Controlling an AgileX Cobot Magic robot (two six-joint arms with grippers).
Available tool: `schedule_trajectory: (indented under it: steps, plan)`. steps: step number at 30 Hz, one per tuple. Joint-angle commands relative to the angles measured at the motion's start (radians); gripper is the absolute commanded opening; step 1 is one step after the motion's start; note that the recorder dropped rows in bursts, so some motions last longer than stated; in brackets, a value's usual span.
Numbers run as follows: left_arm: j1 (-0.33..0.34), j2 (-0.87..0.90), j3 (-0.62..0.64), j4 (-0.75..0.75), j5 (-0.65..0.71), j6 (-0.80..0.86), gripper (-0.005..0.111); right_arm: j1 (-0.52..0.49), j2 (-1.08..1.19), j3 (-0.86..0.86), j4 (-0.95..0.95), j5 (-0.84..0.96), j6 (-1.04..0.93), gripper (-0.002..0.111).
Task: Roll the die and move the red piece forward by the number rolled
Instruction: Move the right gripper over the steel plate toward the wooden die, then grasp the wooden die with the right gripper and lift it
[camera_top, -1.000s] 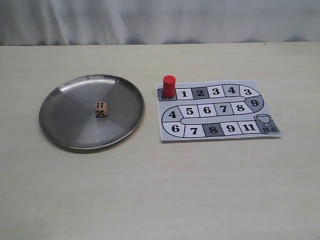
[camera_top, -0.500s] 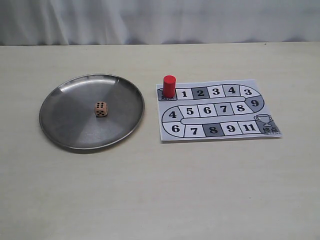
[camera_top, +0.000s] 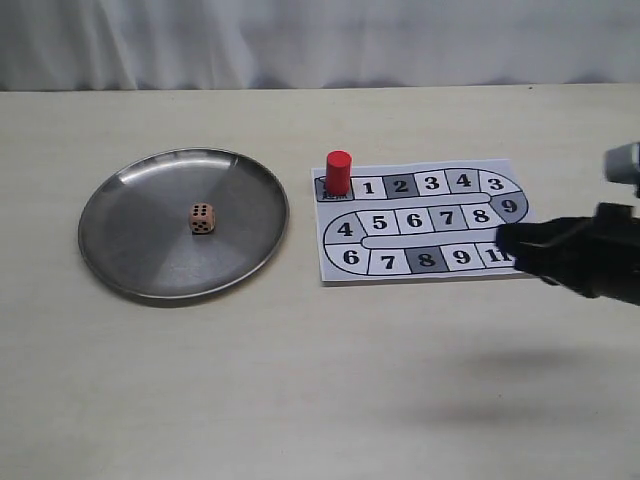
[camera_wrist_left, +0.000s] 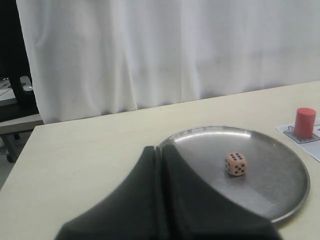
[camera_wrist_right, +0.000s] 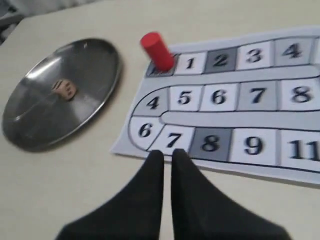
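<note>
While the die (camera_top: 201, 219) rests near the middle of the plate (camera_top: 130, 250), nothing touches it. It is a small tan cube with black pips, and its upper face appears to show six. It sits flat, well clear of the plate's rim.

Red piece (camera_top: 339, 172): glossy plain cylinder, upright on the dark start square at the far left corner of the board (camera_top: 420, 241), just beside square 1. Nothing around or over it.

Plate: round, shallow, brushed grey metal with a raised lip and faint radial sheen. It lies left of the board in the exterior view, with a narrow gap between the two.

Board: flat printed paper sheet with a winding track of white, light grey and dark grey squares bearing black numerals.

Counter (camera_top: 300, 380): pale cream with a fine streaked grain. White pleated curtain (camera_top: 300, 40) behind its far edge.

Right tool (camera_top: 505, 239): black, motion-blurred, reaching in from the right over the near right corner of the board, where it hides the track's end and part of square 11. It is held clear above the paper. A soft shadow (camera_top: 520, 360) falls on the counter in front of it. In the right wrist view its two tapered fingers are drawn almost together, only a thin slit between them, grasping nothing.

Left tool (camera_wrist_left: 159, 148): seen only in the left wrist view. Matte black fingers are pressed flush together and empty, with the plate and die beyond them.
</note>
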Motion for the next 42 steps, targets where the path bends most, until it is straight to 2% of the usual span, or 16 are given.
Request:
schedule_trajectory:
  steps: [1,6,9,11,13,15,17,19,20,22,23,26,28,35,39,42]
  plan:
    - [-0.008,-0.003,0.002,0.000,-0.008,-0.001,0.000,0.273,0.236,-0.186,-0.070,0.171,0.079,0.005]
    - [-0.008,-0.003,0.002,0.000,-0.008,-0.001,0.000,0.681,0.420,-0.491,-0.070,0.638,0.063,0.005]
    - [-0.008,-0.003,0.002,0.000,-0.008,-0.001,0.000,0.702,0.554,-0.675,-0.044,0.650,0.032,0.004]
    - [-0.008,-0.003,0.002,0.000,-0.008,-0.001,0.000,0.685,0.672,-0.833,0.031,0.886,-0.144,0.004]
    - [-0.008,-0.003,0.002,0.000,-0.008,-0.001,0.000,0.643,0.756,-1.004,0.364,1.263,-0.540,0.004]
    - [-0.008,-0.003,0.002,0.000,-0.008,-0.001,0.000,0.573,0.810,-1.174,0.908,1.430,-1.076,0.004]
    - [-0.008,-0.003,0.002,0.000,-0.008,-0.001,0.000,0.520,0.835,-1.245,1.412,1.442,-1.481,0.004]
    - [-0.008,-0.003,0.002,0.000,-0.008,-0.001,0.000,0.517,0.850,-1.270,1.777,1.395,-1.748,0.005]
    - [-0.008,-0.003,0.002,0.000,-0.008,-0.001,0.000,0.534,0.852,-1.272,1.818,1.376,-1.784,0.006]
    - [-0.008,-0.003,0.002,0.000,-0.008,-0.001,0.000,0.611,0.854,-1.272,1.779,1.275,-1.790,0.020]
    - [-0.008,-0.003,0.002,0.000,-0.008,-0.001,0.000,0.671,0.854,-1.272,1.709,1.188,-1.764,0.035]
    - [-0.008,-0.003,0.002,0.000,-0.008,-0.001,0.000,0.749,0.870,-1.280,1.578,1.058,-1.634,0.063]
    - [-0.008,-0.003,0.002,0.000,-0.008,-0.001,0.000,0.763,0.894,-1.308,1.581,1.065,-1.633,0.069]
    - [-0.008,-0.003,0.002,0.000,-0.008,-0.001,0.000,0.792,1.110,-1.539,1.555,1.144,-1.666,0.073]
    - [-0.008,-0.003,0.002,0.000,-0.008,-0.001,0.000,0.788,1.166,-1.585,1.457,1.161,-1.647,0.073]
    - [-0.008,-0.003,0.002,0.000,-0.008,-0.001,0.000,0.778,1.174,-1.589,1.455,1.157,-1.639,0.064]
